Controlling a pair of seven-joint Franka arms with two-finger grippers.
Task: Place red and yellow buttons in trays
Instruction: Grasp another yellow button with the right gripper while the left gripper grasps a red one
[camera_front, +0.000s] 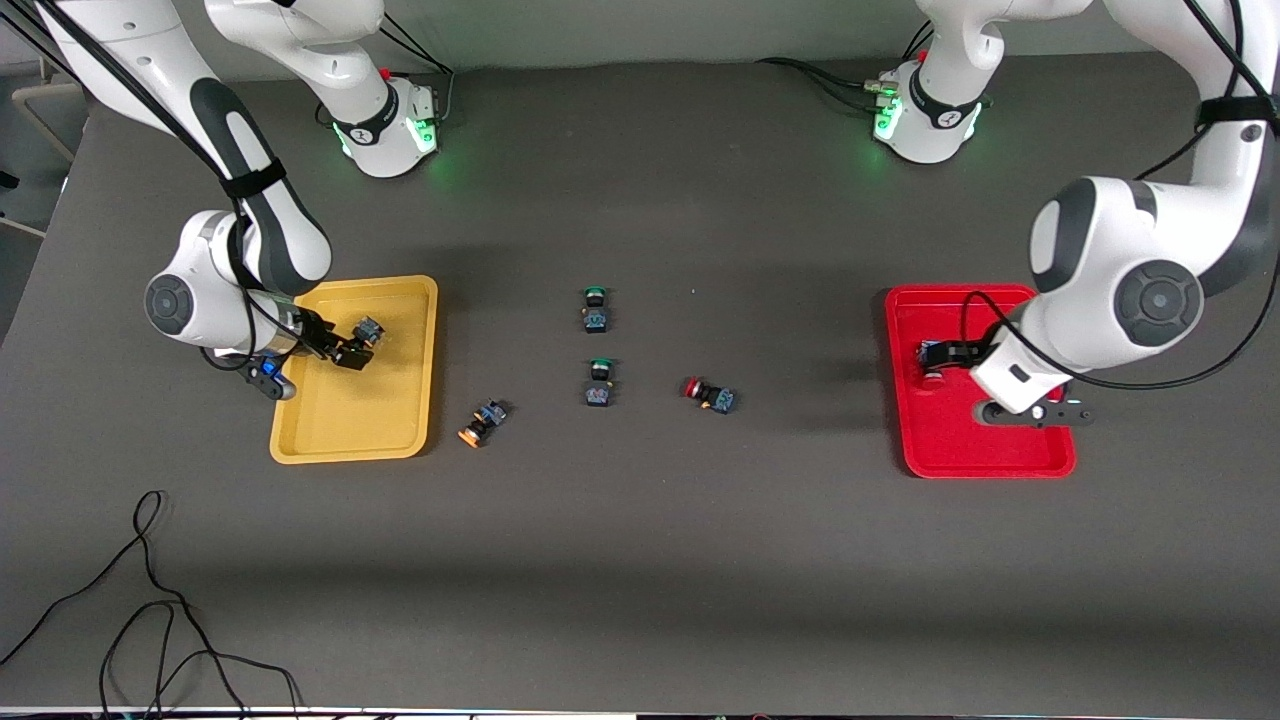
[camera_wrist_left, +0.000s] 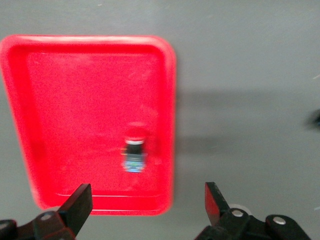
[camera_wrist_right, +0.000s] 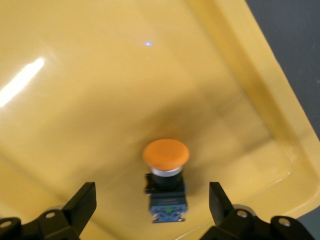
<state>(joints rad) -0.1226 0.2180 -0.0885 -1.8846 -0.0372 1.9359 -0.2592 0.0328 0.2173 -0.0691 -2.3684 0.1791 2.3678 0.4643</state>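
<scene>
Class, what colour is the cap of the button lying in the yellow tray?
Orange-yellow cap; the right wrist view shows it best.

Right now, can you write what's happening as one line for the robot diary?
left gripper: open over red tray, red button inside | right gripper: open over yellow tray, orange button inside | table: two green, one red, one orange

White arms (camera_front: 1120, 270), dark grey joints, black cables, green-lit bases (camera_front: 925, 125).

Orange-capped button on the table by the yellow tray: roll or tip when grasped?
The orange-capped button lies on its side, cap toward the front camera; its round cap may let it roll if nudged. The blocky blue rear should limit that. It looks rigid and probably light, so closing fingers could skid it.
</scene>
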